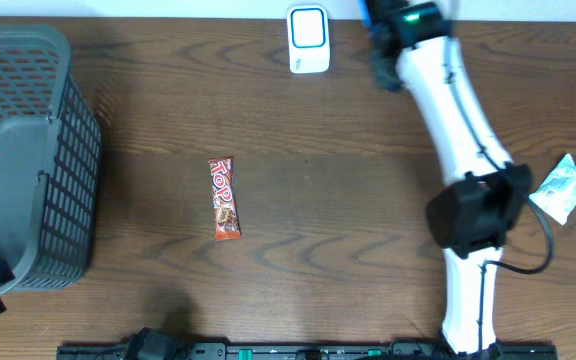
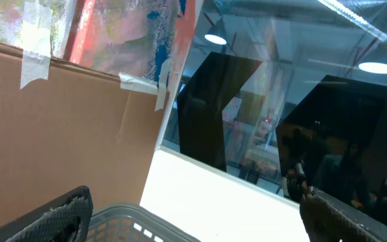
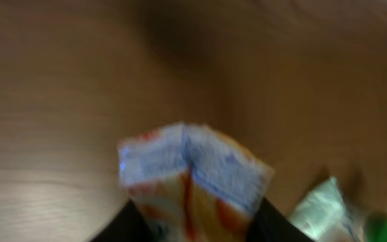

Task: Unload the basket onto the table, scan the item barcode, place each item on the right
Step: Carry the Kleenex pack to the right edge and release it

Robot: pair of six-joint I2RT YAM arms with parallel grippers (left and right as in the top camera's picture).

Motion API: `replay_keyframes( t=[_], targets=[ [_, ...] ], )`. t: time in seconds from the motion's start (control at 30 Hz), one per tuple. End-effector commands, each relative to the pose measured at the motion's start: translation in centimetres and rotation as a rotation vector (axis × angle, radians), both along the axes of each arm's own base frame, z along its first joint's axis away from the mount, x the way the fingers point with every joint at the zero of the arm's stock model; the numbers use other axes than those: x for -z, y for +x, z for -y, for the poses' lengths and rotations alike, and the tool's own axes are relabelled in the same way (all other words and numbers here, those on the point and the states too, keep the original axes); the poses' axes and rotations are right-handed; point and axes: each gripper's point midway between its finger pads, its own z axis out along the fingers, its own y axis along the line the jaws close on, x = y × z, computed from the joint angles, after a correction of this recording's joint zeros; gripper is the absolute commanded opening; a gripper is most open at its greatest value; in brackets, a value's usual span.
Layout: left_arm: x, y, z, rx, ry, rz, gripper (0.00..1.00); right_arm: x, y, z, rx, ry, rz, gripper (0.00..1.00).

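Note:
In the right wrist view, my right gripper is shut on a blurred snack packet with a blue-and-white top and an orange body. The packet stands up between the two dark fingers, above the wooden table. Overhead, the right gripper is at the far edge of the table, just right of the white barcode scanner. The packet does not show clearly there. My left gripper is wide open with nothing between its fingers. It points upward over the rim of the grey basket.
A grey mesh basket fills the left side of the table. A red candy bar lies mid-table. A white-green packet lies at the right edge, beside the right arm's elbow. It shows too in the right wrist view.

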Motion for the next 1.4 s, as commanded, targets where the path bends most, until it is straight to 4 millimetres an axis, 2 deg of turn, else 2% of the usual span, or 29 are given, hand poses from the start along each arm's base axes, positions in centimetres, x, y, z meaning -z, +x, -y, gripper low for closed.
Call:
replay_keyframes(
  t=[0.0,0.07,0.1,0.13,0.2,0.3,0.43,0.47,0.53,0.6,0.63,0.7,0.8,0.83,0.9,0.97,1.03,1.13,1.2,1.27,1.37],
  targets=[
    [0.1,-0.3,-0.2,-0.007,-0.013,0.008,0.98,1.4,-1.8,6.8,0.19,-0.047,-0.082,0.31],
    [0.1,-0.3,-0.2,-0.007,-0.013,0.008,0.98,2.3,-2.8,10.0,0.26,-0.054,-0.129,0.33],
    [0.1,-0.3,-0.2,-0.007,-0.013,0.008,0.98,3.0,-3.2,12.5,0.314,-0.052,-0.139,0.34],
    [0.1,-0.3,-0.2,-0.007,-0.013,0.008,0.98,3.4,-3.2,13.6,0.338,-0.05,-0.139,0.35],
    [0.1,-0.3,-0.2,-0.007,-0.013,0.008,0.98,4.8,-3.4,17.0,0.411,-0.043,-0.129,0.4],
    [0.1,-0.3,-0.2,-0.007,-0.013,0.008,0.98,7.1,-4.1,22.2,0.526,-0.031,-0.1,0.4],
    [0.1,-0.3,-0.2,-0.007,-0.013,0.008,0.98,10.9,-5.9,27.4,0.65,0.031,-0.076,0.4],
    [0.1,-0.3,-0.2,-0.007,-0.013,0.008,0.98,11.6,-6.4,28.2,0.678,0.056,-0.075,0.4],
    [0.1,-0.3,-0.2,-0.007,-0.013,0.008,0.98,12.8,-7.3,29.3,0.741,0.12,-0.063,0.47],
    [0.1,-0.3,-0.2,-0.007,-0.013,0.008,0.98,13.3,-7.6,29.7,0.778,0.196,-0.049,0.62],
    [0.1,-0.3,-0.2,-0.007,-0.013,0.008,0.98,13.1,-7.5,29.9,0.784,0.233,-0.037,0.74],
    [0.1,-0.3,-0.2,-0.007,-0.013,0.008,0.98,12.2,-7.1,30.2,0.79,0.273,-0.012,0.99],
    [0.1,-0.3,-0.2,-0.007,-0.013,0.008,0.98,9.1,-6.3,30.6,0.786,0.281,0.027,0.99],
    [0.1,-0.3,-0.2,-0.007,-0.013,0.008,0.98,7.1,-5.7,30.5,0.779,0.28,0.053,0.99],
    [0.1,-0.3,-0.2,-0.007,-0.013,0.008,0.98,4.7,-5.1,29.9,0.778,0.288,0.088,0.99],
    [0.1,-0.3,-0.2,-0.007,-0.013,0.008,0.98,1.7,-4.0,28.0,0.743,0.34,0.134,0.99],
    [0.1,-0.3,-0.2,-0.007,-0.013,0.008,0.98,-1.5,-2.8,24.6,0.666,0.445,0.171,0.99],
    [0.1,-0.3,-0.2,-0.007,-0.013,0.008,0.98,-5.2,-1.4,17.8,0.523,0.623,0.197,0.99],
    [0.1,-0.3,-0.2,-0.007,-0.013,0.008,0.98,-6.7,-0.6,13.2,0.419,0.69,0.195,0.99],
    [0.1,-0.3,-0.2,-0.007,-0.013,0.008,0.98,-7.1,-0.3,8.6,0.327,0.699,0.167,0.99],
    [0.1,-0.3,-0.2,-0.007,-0.013,0.008,0.98,-6.5,-0.9,1.1,0.163,0.671,0.083,0.99]
  ],
)
